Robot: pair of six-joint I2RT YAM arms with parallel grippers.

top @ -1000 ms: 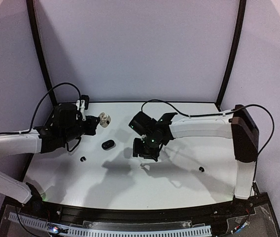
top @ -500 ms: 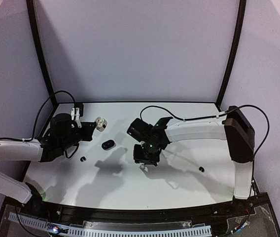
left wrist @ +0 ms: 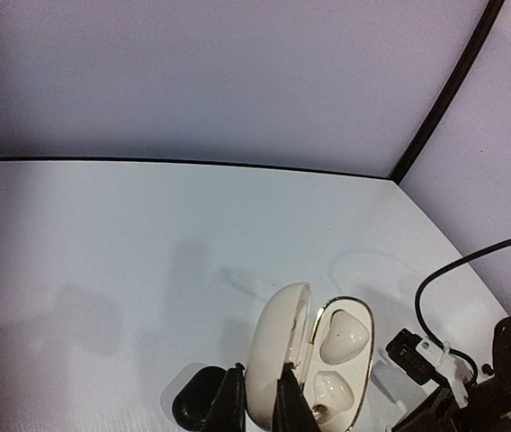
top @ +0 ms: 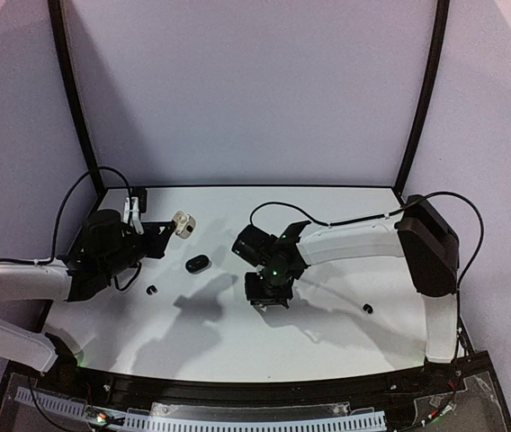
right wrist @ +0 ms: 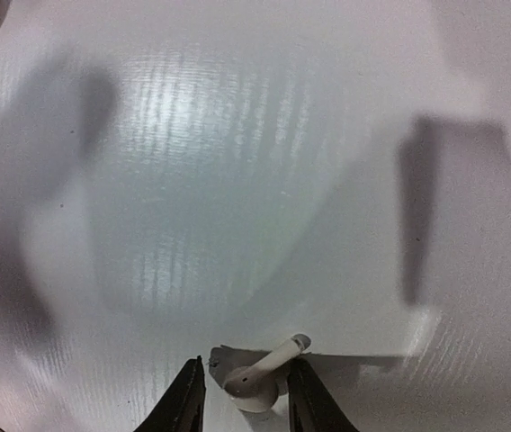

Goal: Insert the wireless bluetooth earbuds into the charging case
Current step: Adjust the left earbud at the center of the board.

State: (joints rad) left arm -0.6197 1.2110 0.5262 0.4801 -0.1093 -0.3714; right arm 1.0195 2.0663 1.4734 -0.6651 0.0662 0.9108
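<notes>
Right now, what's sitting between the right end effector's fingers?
A white stemmed earbud, lying on the table; the right wrist view shows it.

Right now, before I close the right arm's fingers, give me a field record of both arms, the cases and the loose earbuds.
left fingers: shut on the lid of the open white case
right fingers: open, one on either side of the white earbud lying on the table
black case: on the table between the arms, looks closed
black earbuds: two loose on the table, one near the left arm, one further right
</notes>
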